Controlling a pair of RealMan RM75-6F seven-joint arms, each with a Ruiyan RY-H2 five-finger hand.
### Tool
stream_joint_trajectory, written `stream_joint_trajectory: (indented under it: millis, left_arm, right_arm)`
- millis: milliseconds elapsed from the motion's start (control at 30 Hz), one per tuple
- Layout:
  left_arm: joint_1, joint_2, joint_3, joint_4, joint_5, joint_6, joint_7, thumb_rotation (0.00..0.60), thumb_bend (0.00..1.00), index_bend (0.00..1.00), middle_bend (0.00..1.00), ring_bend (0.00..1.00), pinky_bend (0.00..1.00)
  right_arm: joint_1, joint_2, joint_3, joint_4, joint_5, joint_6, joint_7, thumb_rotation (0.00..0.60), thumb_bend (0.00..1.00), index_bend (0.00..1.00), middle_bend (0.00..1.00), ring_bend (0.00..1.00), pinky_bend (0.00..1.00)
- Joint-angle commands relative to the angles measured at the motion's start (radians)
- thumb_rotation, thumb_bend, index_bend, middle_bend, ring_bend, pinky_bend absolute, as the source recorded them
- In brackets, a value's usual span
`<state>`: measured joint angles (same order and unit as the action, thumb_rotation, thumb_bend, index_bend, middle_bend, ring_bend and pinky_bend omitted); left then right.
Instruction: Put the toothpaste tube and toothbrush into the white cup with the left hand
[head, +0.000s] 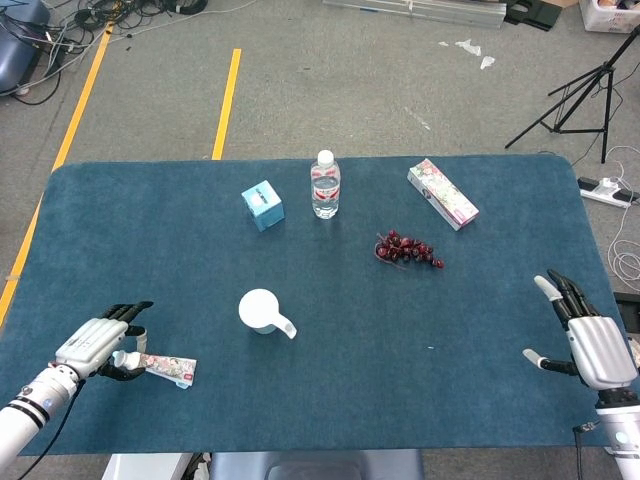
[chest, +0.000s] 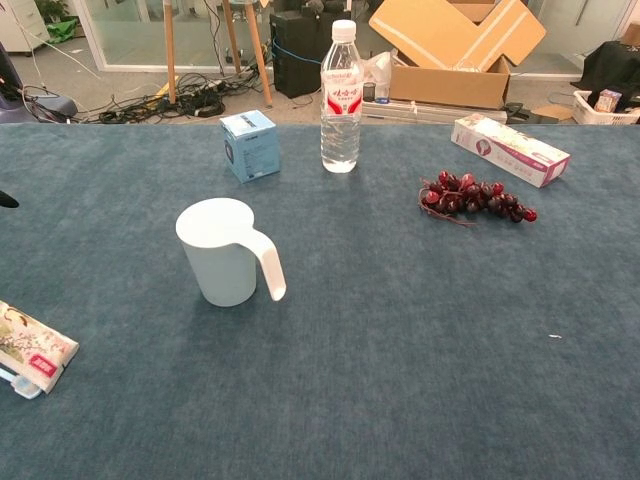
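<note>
our left hand (head: 103, 348) sits low at the near left of the table, fingers curled around the end of the toothpaste tube (head: 168, 366). our right hand (head: 592, 343) hovers above the near right side, fingers spread, holding nothing.

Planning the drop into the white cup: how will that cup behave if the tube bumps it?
The white cup stands upright and looks empty, probably light plastic, so a bump may slide it on the blue table. It is taller than wide, with its handle on one side, so a push near the rim might tip it. The cloth-like tabletop probably adds some grip.
</note>
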<state>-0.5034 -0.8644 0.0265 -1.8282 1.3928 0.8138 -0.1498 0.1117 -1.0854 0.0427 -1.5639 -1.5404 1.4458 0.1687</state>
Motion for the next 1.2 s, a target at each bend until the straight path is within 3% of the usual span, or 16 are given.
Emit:
stream_joint_trajectory:
  millis: [33, 567, 1200]
  left_arm:
    - [-0.01, 0.019, -0.009, -0.016, 0.03, -0.005, -0.048, 0.6, 0.34, 0.81, 0.07, 0.08, 0.06]
    - [-0.038, 0.081, -0.093, -0.104, 0.027, 0.074, -0.092, 0.6, 0.36, 0.82, 0.07, 0.09, 0.06]
    - [-0.126, 0.141, -0.245, -0.204, -0.107, 0.109, -0.025, 0.6, 0.36, 0.83, 0.08, 0.09, 0.06]
  right_arm:
    - [-0.001, 0.001, 0.0, 0.0, -0.001, 0.002, 0.001, 0.6, 0.03, 0.05, 0.04, 0.04, 0.33]
    - [-0.009, 0.011, 0.001, -0.002, -0.011, 0.023, 0.024, 0.6, 0.03, 0.05, 0.04, 0.04, 0.33]
    - [-0.021, 0.019, 0.0, -0.003, -0.019, 0.045, 0.039, 0.6, 0.03, 0.05, 0.04, 0.04, 0.33]
